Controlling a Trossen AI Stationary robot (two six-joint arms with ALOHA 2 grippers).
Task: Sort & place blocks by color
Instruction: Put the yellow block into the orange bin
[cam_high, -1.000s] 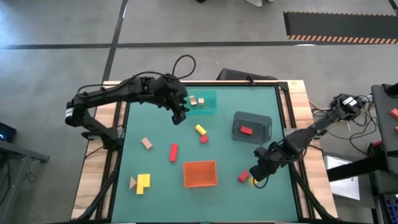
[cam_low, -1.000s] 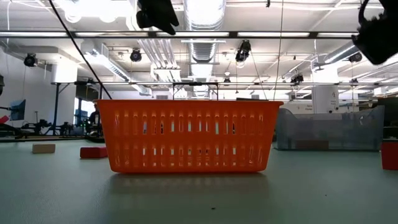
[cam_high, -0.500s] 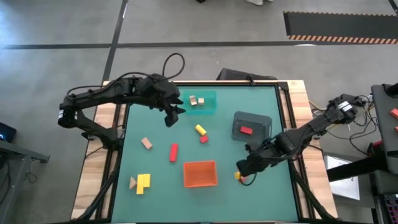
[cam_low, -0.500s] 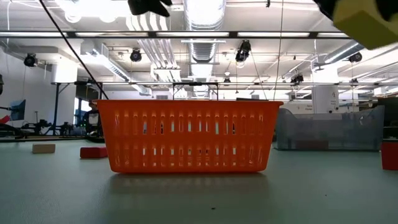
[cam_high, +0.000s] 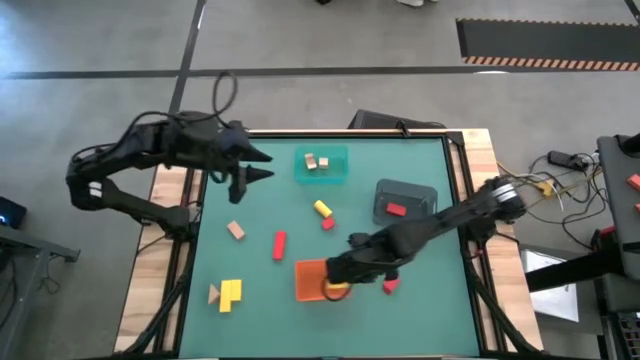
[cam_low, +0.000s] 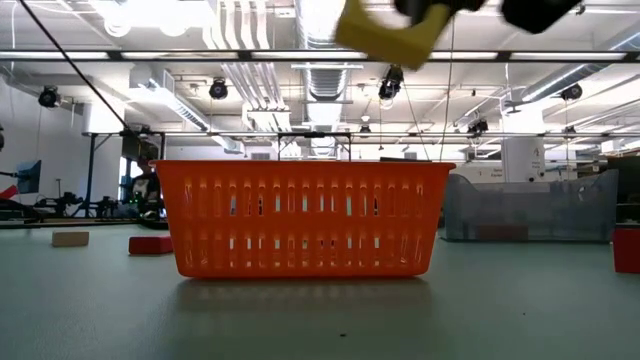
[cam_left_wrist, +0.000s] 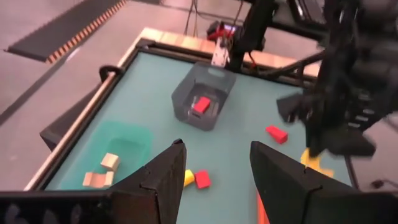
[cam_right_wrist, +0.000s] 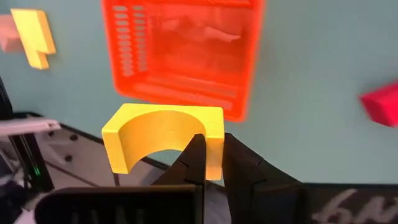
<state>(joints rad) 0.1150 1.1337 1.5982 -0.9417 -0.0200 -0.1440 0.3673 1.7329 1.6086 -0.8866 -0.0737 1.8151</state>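
Yellow arch block (cam_right_wrist: 163, 140) pinched in the right gripper (cam_right_wrist: 208, 163), fingers pressed on one leg of the arch. Wooden by the look, so probably stiff and light, unlikely to crush; smooth faces might slip, and a hold on one leg alone leaves the rest hanging off to the side (a grip across the flat sides would likely sit steadier). Carried high above the table, block (cam_low: 385, 32) just beside the fingertips and reaching away from them. Straight below and slightly ahead of the right gripper (cam_high: 336, 283): the orange tray (cam_high: 308, 281), still holding nothing visible. Just past the gripper on the outer side, a red block (cam_high: 390, 286) on the mat.

Left gripper (cam_left_wrist: 214, 163) partly open, holding nothing, waiting well apart near the far left edge of the table (cam_high: 258, 170). Ahead of it, a teal tray (cam_left_wrist: 134, 137) with tan blocks (cam_left_wrist: 103, 170), and a grey tray (cam_left_wrist: 186, 102) with a red block (cam_left_wrist: 201, 104).
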